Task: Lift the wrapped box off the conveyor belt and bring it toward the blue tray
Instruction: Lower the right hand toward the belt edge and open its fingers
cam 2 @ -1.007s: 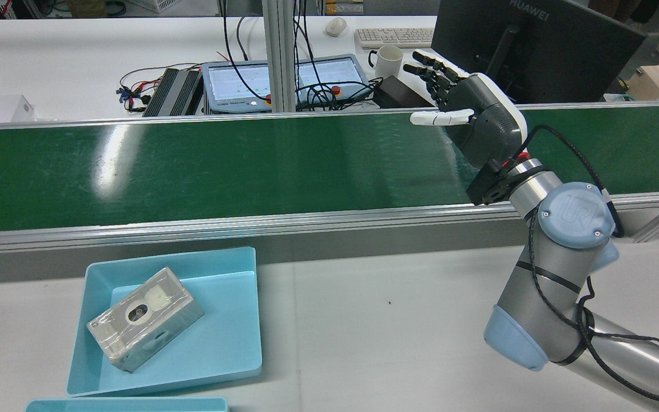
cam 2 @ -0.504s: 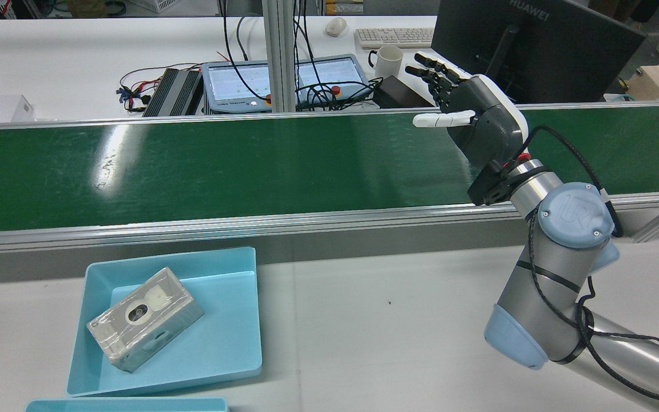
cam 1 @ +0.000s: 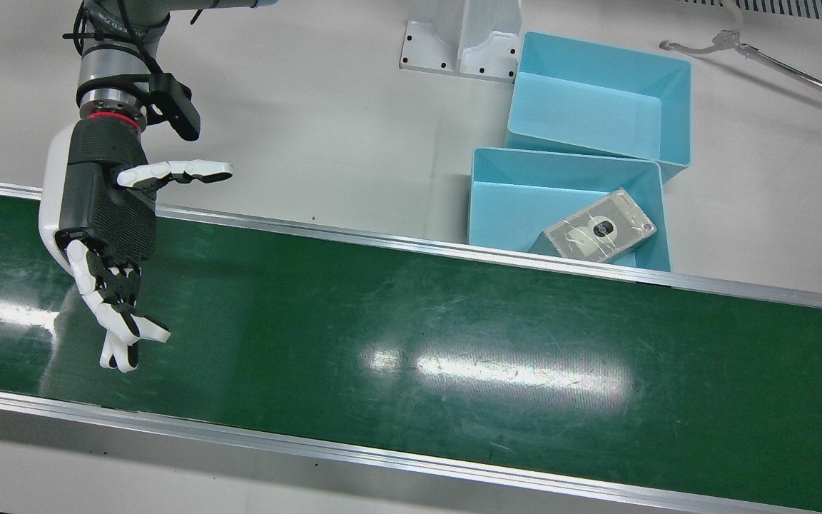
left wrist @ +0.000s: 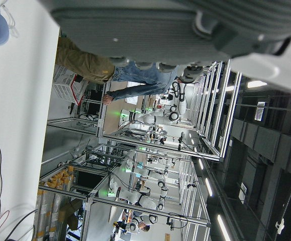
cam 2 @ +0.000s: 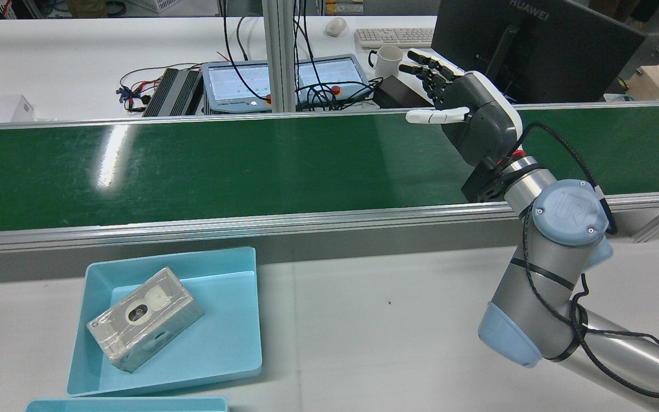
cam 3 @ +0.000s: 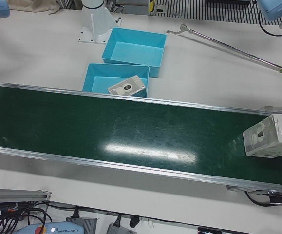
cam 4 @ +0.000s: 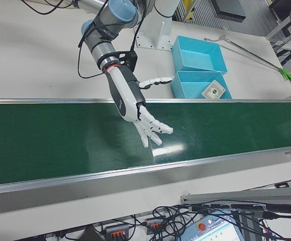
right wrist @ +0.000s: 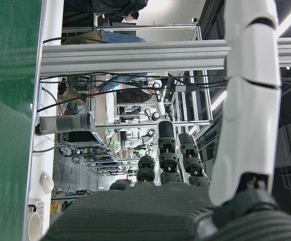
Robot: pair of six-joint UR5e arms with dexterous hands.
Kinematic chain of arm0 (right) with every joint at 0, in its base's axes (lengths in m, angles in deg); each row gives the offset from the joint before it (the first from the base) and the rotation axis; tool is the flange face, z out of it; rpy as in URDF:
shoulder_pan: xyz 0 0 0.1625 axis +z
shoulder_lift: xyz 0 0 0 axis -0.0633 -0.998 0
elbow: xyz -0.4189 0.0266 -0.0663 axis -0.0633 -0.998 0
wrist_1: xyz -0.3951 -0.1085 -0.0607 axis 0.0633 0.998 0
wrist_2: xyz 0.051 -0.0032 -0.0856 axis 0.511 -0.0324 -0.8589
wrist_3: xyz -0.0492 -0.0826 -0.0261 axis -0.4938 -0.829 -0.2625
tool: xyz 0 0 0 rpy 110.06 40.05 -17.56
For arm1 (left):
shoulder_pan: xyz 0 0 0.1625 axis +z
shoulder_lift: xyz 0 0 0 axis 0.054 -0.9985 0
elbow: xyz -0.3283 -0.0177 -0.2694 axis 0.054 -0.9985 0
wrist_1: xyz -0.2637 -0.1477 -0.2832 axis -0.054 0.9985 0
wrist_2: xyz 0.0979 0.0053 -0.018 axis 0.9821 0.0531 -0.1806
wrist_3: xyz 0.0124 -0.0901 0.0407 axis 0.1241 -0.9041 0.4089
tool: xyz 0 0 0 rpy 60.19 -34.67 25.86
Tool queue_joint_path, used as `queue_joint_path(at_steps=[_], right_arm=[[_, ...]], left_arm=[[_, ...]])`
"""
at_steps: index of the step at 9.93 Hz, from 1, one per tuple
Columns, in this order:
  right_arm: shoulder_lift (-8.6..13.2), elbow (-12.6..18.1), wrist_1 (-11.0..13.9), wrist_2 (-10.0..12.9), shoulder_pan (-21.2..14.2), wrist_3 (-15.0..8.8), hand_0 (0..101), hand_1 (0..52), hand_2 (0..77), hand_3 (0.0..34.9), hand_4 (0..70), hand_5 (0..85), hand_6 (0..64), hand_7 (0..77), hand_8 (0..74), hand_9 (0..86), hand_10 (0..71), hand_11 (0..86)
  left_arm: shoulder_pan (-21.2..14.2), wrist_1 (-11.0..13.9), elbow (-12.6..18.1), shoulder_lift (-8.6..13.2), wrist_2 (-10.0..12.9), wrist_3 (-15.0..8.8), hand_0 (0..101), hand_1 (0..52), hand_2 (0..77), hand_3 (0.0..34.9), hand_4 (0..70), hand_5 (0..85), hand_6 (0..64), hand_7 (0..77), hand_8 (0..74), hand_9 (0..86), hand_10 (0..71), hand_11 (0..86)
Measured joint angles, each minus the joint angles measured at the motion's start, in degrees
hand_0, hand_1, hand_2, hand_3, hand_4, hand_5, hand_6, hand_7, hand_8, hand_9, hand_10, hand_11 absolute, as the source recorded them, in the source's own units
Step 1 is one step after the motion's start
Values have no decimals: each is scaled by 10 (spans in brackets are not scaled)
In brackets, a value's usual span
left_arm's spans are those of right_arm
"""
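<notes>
The conveyor belt (cam 3: 131, 131) carries a wrapped box (cam 3: 268, 136) at the far right edge of the left-front view, untouched. In the front view's upper right, the blue tray (cam 1: 496, 178) already holds another box (same wrapping). The right robot hand (cam 1: 108, 235) waits at the left, fingers spread, empty. Pickup and carry remain, I'd judge.

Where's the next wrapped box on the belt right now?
The wrapped box sits at the far right end of the conveyor belt in the left-front view, well away from the open right hand waiting over the belt's other end.
</notes>
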Motion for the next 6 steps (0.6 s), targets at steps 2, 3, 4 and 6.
queue_joint_path(at_steps=[2,3,4,6], right_arm=[[5,-7,0,0,1,-1,469,136,114,0,131,131,93,224,71,104,0,11],[9,-12,0,0,1,-1,471,131,114,0,131,147,93,235,71,104,0,11],[14,-17,0,0,1,-1,469,131,114,0,142,147,109,251,71,104,0,11],[26,-28,1,0,1,-1,469,131,125,0,142,147,109,251,71,104,0,11]], left_arm=[[0,0,0,0,0,0,0,0,5,0,5,11,0,5,5,5,0,5],[0,0,0,0,0,0,0,0,5,0,5,11,5,5,5,5,5,5],[0,0,0,0,0,0,0,0,5,0,5,11,5,5,5,5,0,5],[0,0,0,0,0,0,0,0,5,0,5,11,0,5,5,5,0,0]])
